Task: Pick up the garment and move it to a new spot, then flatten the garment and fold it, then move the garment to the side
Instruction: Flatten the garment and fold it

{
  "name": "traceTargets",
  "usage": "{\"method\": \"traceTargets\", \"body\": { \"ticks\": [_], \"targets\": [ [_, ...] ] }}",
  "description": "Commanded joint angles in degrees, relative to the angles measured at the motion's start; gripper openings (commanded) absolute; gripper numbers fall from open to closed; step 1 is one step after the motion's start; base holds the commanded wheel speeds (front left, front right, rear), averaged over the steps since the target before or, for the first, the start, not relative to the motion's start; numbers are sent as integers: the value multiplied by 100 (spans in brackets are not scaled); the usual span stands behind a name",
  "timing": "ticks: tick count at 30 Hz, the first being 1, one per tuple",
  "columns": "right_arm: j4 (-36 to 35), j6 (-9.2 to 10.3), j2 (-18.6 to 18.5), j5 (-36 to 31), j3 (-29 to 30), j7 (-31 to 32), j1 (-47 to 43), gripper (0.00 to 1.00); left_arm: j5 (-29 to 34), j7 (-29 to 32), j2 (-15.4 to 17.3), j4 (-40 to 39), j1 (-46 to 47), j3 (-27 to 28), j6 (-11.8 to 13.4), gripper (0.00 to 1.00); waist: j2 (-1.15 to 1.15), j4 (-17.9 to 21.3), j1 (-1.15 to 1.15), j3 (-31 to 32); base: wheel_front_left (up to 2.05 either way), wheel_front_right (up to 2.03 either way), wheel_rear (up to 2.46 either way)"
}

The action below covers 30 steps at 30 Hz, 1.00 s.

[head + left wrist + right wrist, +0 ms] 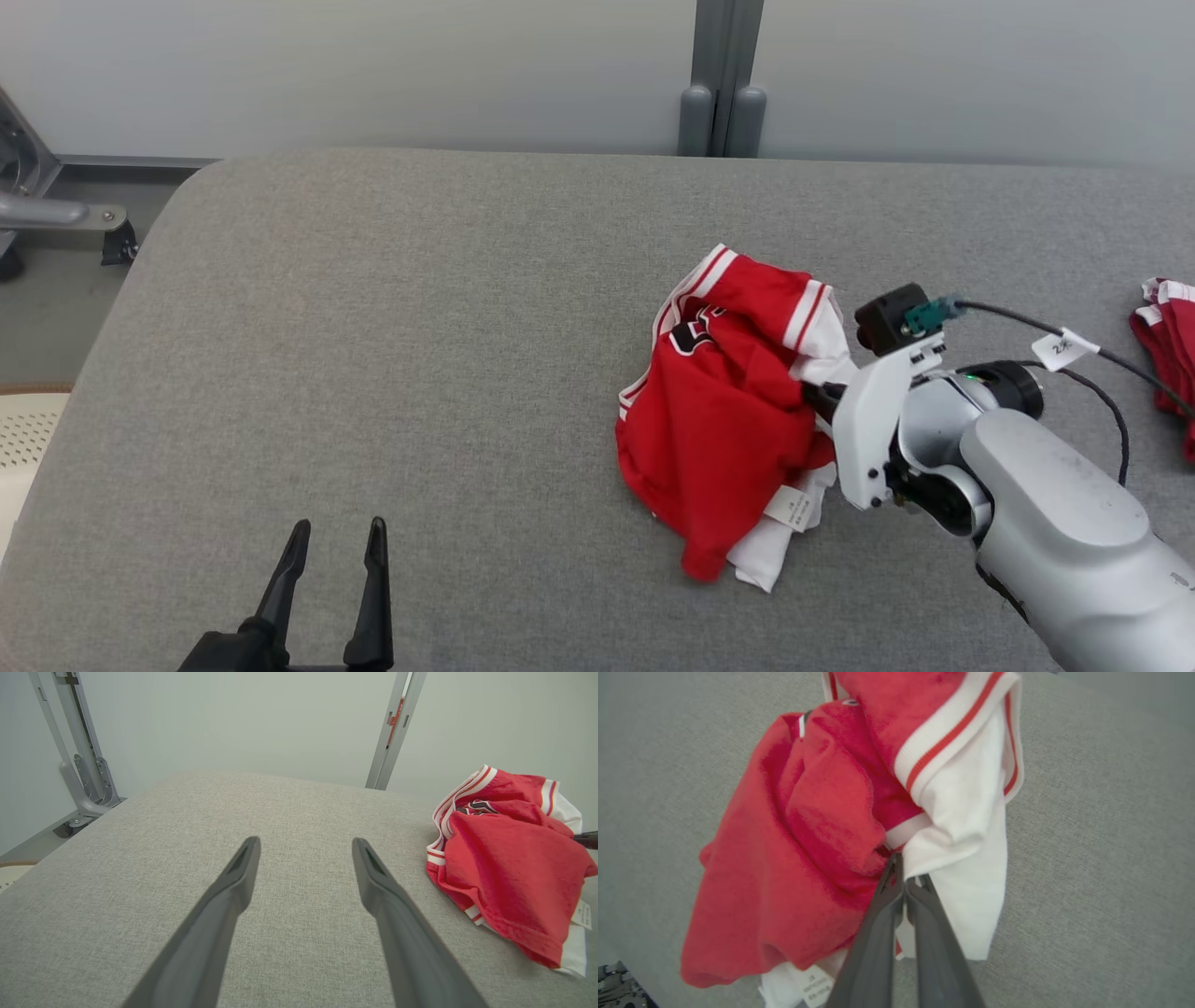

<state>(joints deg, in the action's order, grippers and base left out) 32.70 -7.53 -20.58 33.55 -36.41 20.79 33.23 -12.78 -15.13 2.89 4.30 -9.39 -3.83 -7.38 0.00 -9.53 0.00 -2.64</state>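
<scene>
Gripped but not yet lifted; only the very start of the task done.

Clamped shut with the right hand on a fold at the red-and-white join, on the right edge of the garment. Spread wide and idle at the left hand, well left of the grey post and much nearer the robot, touching nothing. Lying crumpled on the tabletop straight in front of that post, seemingly resting there for the most part. Judged as the opening pick-up only: left to do are lifting, carrying to a new spot, flattening, folding and moving aside. Hard to give a true facing while so bunched; longest roughly along the line toward the post, with striped trim at the post end and hem plus white label at the near end. Far right of the post, a second red piece of clothing, untouched.
</scene>
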Motion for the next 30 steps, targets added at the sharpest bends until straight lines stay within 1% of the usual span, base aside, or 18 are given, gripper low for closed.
{"method": "traceTargets", "body": {
  "ticks": [1, 4, 8, 10, 12, 14, 16, 20, 22, 25, 27, 30],
  "targets": [
    [-363, 9, -13, 620, 41, 174, 103, 0, 0, 1, 4, 14, -6, 13, -22, 100, 0, 20, 0, 29, 0, 0, 0],
    [-1133, 9, -225, 1551, 118, 528, 266, 0, -9, 1, 4, 34, -58, 1, -22, 100, 0, 35, 0, 104, 0, 0, 0],
    [-1918, 7, -280, 2369, 247, 937, 546, 0, -53, 1, 4, 54, -47, -53, -22, 100, 0, 15, 0, 234, 0, 0, 0],
    [-2153, 6, -156, 2850, 399, 1152, 666, 0, -78, 1, 4, 53, -49, -85, -22, 100, 0, -14, 0, 313, 0, 0, 0],
    [-2326, 5, -60, 3147, 526, 1384, 835, 0, -127, 1, 4, 44, -59, -132, -22, 100, 0, -67, 0, 398, 0, 0, 0],
    [-2468, 5, 60, 3343, 604, 1581, 998, 0, -166, 1, 5, 13, -64, -187, -1, 100, 0, -124, 0, 454, 0, 0, 0],
    [-2534, 5, 260, 3530, 792, 1724, 1220, 0, -239, 1, 5, -20, -71, -268, 55, 100, 0, -204, 0, 521, 0, 0, 0],
    [-2244, 5, 774, 3555, 1195, 1856, 1648, 0, -351, 1, 5, -61, -103, -413, 165, 100, 0, -336, 0, 641, 0, 0, 0],
    [-2036, 5, 1043, 3415, 1367, 1877, 1862, 0, -393, 1, 5, -77, -122, -486, 220, 100, 0, -395, 0, 683, 0, 0, 0],
    [-1487, 5, 1489, 3001, 1726, 1791, 2230, 0, -479, 1, 6, -99, -153, -622, 317, 100, 0, -485, 0, 753, 0, 0, 0],
    [-1202, 5, 1655, 2722, 1857, 1698, 2434, 0, -530, 1, 6, -115, -151, -691, 374, 100, 0, -534, 0, 780, 0, 0, 0],
    [-891, 5, 1758, 2357, 1928, 1496, 2637, 0, -598, 1, 7, -142, -140, -761, 455, 100, 0, -592, 0, 804, 0, 0, 0]
  ]
}}
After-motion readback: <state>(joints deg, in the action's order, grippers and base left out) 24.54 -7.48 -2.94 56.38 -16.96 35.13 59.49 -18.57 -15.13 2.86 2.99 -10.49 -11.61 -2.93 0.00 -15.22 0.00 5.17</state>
